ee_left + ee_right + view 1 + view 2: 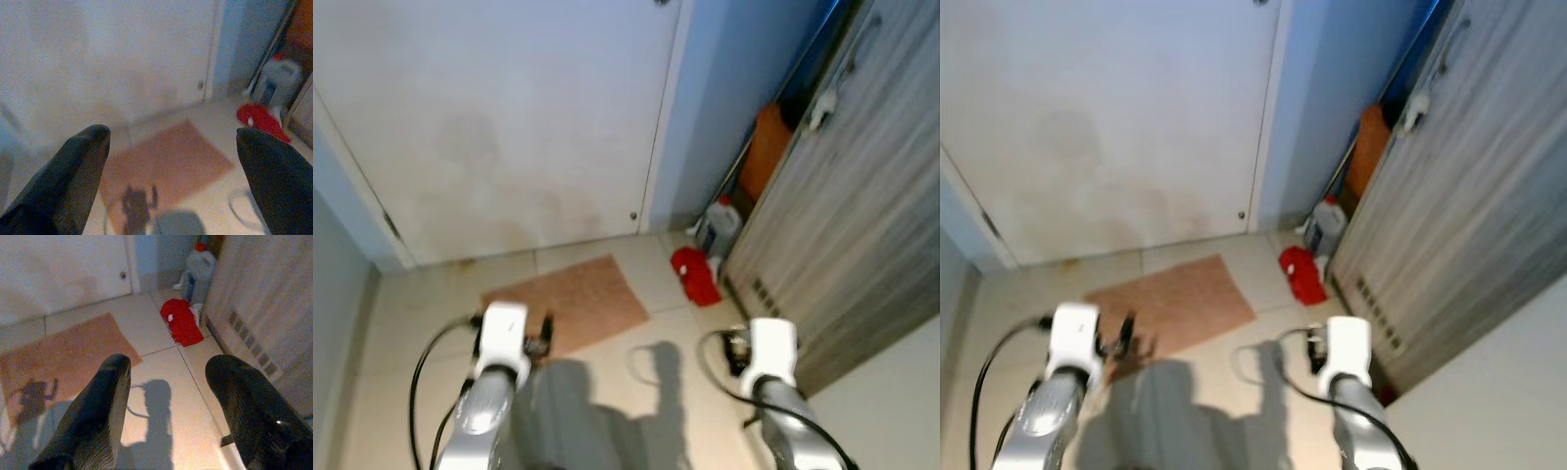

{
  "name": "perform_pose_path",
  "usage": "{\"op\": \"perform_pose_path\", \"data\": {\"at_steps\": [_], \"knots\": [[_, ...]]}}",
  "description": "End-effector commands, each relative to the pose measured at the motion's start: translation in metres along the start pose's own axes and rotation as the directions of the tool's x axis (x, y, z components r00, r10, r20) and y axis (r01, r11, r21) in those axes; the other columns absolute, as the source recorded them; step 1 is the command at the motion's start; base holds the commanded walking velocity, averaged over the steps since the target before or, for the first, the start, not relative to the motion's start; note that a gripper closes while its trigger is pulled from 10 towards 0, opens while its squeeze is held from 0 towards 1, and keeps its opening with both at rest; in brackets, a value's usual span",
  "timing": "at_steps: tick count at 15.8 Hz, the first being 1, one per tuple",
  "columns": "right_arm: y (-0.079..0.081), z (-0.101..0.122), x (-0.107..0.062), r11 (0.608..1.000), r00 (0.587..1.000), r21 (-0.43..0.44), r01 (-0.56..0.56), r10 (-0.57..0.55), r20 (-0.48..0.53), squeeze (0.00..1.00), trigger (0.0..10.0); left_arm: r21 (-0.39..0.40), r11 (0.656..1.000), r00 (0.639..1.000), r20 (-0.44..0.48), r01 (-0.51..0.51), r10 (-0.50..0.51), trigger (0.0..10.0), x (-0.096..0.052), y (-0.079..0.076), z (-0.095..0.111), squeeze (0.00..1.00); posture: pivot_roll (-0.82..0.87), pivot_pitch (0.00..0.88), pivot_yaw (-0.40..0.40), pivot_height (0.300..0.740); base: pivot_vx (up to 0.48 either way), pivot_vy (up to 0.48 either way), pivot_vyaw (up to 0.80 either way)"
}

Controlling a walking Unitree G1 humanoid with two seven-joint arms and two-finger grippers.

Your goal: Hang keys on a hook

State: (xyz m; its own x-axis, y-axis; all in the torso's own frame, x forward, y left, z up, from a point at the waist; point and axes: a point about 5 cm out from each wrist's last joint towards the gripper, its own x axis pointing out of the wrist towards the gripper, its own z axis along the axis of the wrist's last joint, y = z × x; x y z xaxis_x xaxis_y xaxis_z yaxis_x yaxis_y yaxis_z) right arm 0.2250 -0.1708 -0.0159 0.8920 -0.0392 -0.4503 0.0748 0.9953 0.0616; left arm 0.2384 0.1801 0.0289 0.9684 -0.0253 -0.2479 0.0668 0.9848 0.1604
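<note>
Entry: hallway, camera tilted down at the floor. Both of your grippers are empty with the fingers spread wide: left gripper (171, 147) pointed over the mat, right gripper (168, 382) over bare tile. Neither holds anything, and I can make out no keys and no hook in any view, so judge the task as not started; you are likely carrying the arms forward and low only for travel.

Materials:
- Floor (636, 411): pale glossy tiles with thin grout lines, hard and slick; your arms throw sharp shadows on it.
- Door mat (573, 299): flat, salmon-coloured, coarse weave, lying askew just short of the white door (499, 117). The door is smooth and matt, faintly smudged low down.
- Red cloth (695, 274): soft, crumpled heap on the floor, far right, beside a white plastic jug (722, 227) tucked in the corner.
- Cabinet (862, 215): grey wood-grain laminate on your right, with a slotted vent near its foot.

Expect the hook higher on a wall; raise your head view to find it, and locate the keys first.
</note>
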Motion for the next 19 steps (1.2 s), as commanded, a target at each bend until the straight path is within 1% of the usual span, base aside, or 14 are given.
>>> {"op": "perform_pose_path", "data": {"at_steps": [1,2,4,5,7,8,10,11,12,13,14,16,18,19], "knots": [[-0.007,0.002,-0.004,0.999,0.999,0.034,0.038,-0.039,0.021,0.0,10.0,0.044,0.998,0.997,0.057,0.051,-0.054,10.0,0.005,-0.007,0.012,0.7,-0.04,0.0,-0.016,0.74,0.0,0.0,-0.63],[-0.004,0.002,-0.01,0.999,0.999,0.028,0.02,-0.021,0.045,0.0,10.0,0.057,0.996,0.997,0.051,0.061,-0.064,10.0,0.006,-0.008,0.011,0.0,-0.05,0.0,-0.001,0.74,0.0,0.0,-0.63],[0.002,0.006,-0.021,1.0,0.99,-0.019,0.002,0.001,0.139,0.0,10.0,0.007,1.0,1.0,0.019,0.018,-0.018,10.0,0.005,-0.004,0.004,0.0,-0.07,0.0,0.015,0.74,0.0,0.0,-0.7],[-0.002,0.009,-0.027,0.997,0.981,-0.074,0.03,-0.015,0.194,0.0,10.0,-0.017,1.0,1.0,0.004,0.004,-0.004,10.0,-0.001,-0.003,-0.004,0.0,-0.07,0.001,0.007,0.74,0.0,0.0,-0.8],[-0.004,0.01,-0.028,0.997,0.987,-0.07,-0.019,0.03,0.159,0.0,10.0,-0.004,1.0,1.0,0.025,-0.001,0.001,10.0,-0.018,-0.002,-0.008,0.0,-0.05,0.025,-0.045,0.74,0.0,0.0,-0.8],[-0.004,0.01,-0.028,0.995,0.989,-0.081,-0.053,0.064,0.136,0.0,10.0,0.006,1.0,0.998,0.058,-0.019,0.018,10.0,-0.028,-0.002,-0.002,0.0,-0.03,0.04,-0.074,0.74,0.0,0.0,-0.8],[-0.007,0.009,-0.027,0.997,0.993,-0.069,-0.031,0.039,0.115,0.0,10.0,0.005,1.0,0.997,0.068,-0.029,0.028,10.0,-0.025,0.0,0.007,0.0,-0.02,0.055,-0.071,0.74,0.0,0.0,-0.8],[-0.009,0.009,-0.028,0.998,0.994,-0.062,-0.027,0.033,0.107,0.0,10.0,0.078,0.997,0.999,0.019,0.027,-0.029,10.0,-0.027,-0.007,0.002,0.0,-0.01,0.062,-0.062,0.74,0.0,0.0,-0.8],[-0.012,0.009,-0.027,0.998,0.994,-0.055,-0.017,0.023,0.104,0.0,10.0,0.087,0.995,0.999,0.02,0.041,-0.042,10.0,-0.025,-0.011,0.005,0.0,-0.01,0.061,-0.061,0.74,0.0,0.0,-0.8],[-0.018,0.018,-0.024,0.999,0.993,-0.051,0.009,-0.003,0.12,0.0,10.0,0.08,0.996,0.999,0.032,0.03,-0.032,10.0,-0.013,-0.013,0.014,0.0,-0.05,0.045,-0.025,0.74,0.0,0.0,-0.8],[-0.014,0.026,-0.023,0.998,0.988,-0.053,0.027,-0.019,0.154,0.0,10.0,0.035,0.998,0.998,0.04,0.053,-0.055,10.0,-0.004,-0.011,0.015,0.0,-0.08,0.062,-0.011,0.74,0.0,0.0,-0.8],[-0.014,0.019,-0.027,0.998,0.988,-0.018,0.061,-0.057,0.143,0.0,10.0,0.055,0.997,0.998,0.032,0.054,-0.056,10.0,-0.001,-0.009,0.017,0.0,-0.05,0.03,0.004,0.74,0.0,0.0,-0.8],[0.001,0.015,-0.02,0.997,0.993,-0.077,-0.009,0.017,0.116,0.0,10.0,0.089,0.996,0.999,0.045,0.007,-0.011,10.0,-0.001,0.003,0.02,0.0,-0.02,0.024,0.007,0.74,0.0,0.0,-0.8],[0.0,0.015,-0.021,0.995,0.994,-0.1,-0.015,0.026,0.111,0.0,10.0,0.103,0.994,0.999,0.045,0.024,-0.029,10.0,-0.004,0.0,0.021,0.0,-0.03,0.034,0.015,0.74,0.0,0.0,-0.8]]}}
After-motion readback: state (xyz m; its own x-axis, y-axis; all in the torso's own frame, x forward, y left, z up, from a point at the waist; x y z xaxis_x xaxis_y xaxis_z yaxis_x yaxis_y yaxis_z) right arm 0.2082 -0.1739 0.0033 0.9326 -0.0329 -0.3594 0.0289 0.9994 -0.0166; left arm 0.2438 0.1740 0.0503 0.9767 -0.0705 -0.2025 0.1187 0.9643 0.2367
